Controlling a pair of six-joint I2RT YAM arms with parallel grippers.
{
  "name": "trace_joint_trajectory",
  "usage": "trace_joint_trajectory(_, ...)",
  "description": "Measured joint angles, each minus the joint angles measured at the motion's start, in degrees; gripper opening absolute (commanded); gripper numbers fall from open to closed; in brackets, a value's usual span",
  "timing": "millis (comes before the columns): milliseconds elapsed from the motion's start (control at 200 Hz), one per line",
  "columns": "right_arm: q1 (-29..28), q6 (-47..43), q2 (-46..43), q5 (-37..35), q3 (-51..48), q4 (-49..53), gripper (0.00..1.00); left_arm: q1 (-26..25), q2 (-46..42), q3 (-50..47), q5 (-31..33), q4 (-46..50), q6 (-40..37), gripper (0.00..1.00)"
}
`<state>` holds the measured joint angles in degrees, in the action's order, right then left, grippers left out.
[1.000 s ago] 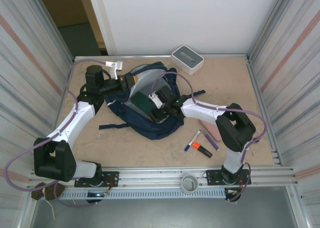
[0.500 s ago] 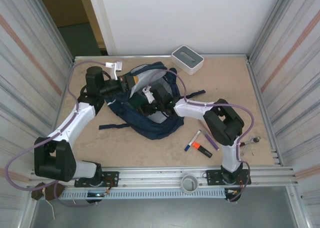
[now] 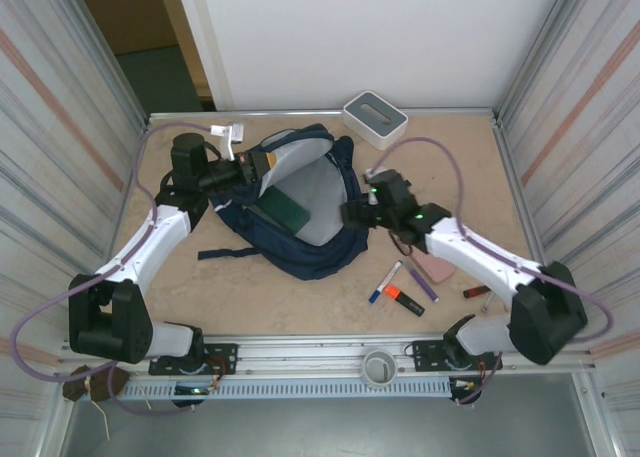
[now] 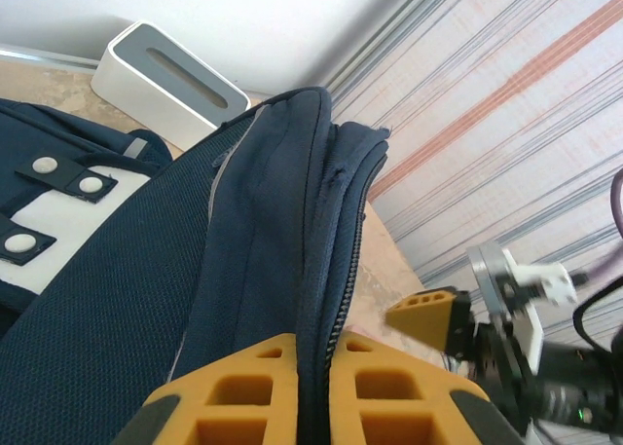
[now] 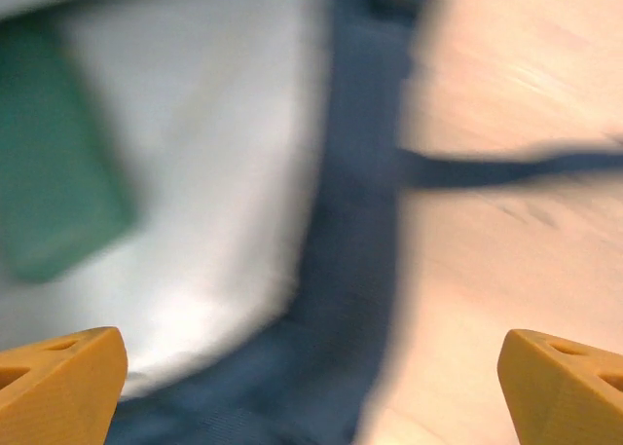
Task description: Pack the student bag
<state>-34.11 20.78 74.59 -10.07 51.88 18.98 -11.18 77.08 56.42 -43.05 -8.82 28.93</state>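
Student bag (image 3: 318,260), a large navy blue fabric backpack with light grey lining, lay open in the middle of the tan table (image 3: 250,287). A flat dark green rectangular item (image 3: 285,209) rested on its lining. The left gripper (image 4: 313,367) was clamped on the bag's zippered rim. The right gripper (image 3: 352,212) hovered at the bag's right edge, jaws spread wide and empty. A white-grey rectangular box (image 3: 375,119) sat behind the bag.
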Motion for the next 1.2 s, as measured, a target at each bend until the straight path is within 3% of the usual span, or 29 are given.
trace_joint_trajectory(200,8.9,4.3,-4.6,-5.1,-7.6,13.0,1.00,0.0,0.0,-0.2,0.0,-0.1,-0.4,0.00)
trace_joint_trajectory(306,12.2,5.8,-4.6,-3.2,-8.6,14.9,0.91,0.0,0.1,-0.5,0.0,-0.5,-0.4,0.00)
trace_joint_trajectory(646,10.6,10.9,4.4,1.6,-8.7,13.3,0.72,0.0,0.3,-0.9,-0.1,-1.3,-0.4,0.00)
trace_joint_trajectory(852,12.5,12.0,10.3,2.0,-3.8,13.7,0.67,0.0,0.4,-1.1,-0.4,-1.5,-0.4,0.00)
trace_joint_trajectory(1027,15.9,12.2,18.5,5.6,4.6,12.0,0.68,0.4,0.4,-1.1,-0.4,-1.5,-0.4,0.00)
trace_joint_trajectory(1202,17.1,10.8,24.0,9.8,13.2,6.1,0.83,0.3,1.2,-1.1,-0.5,-1.4,-0.6,0.00)
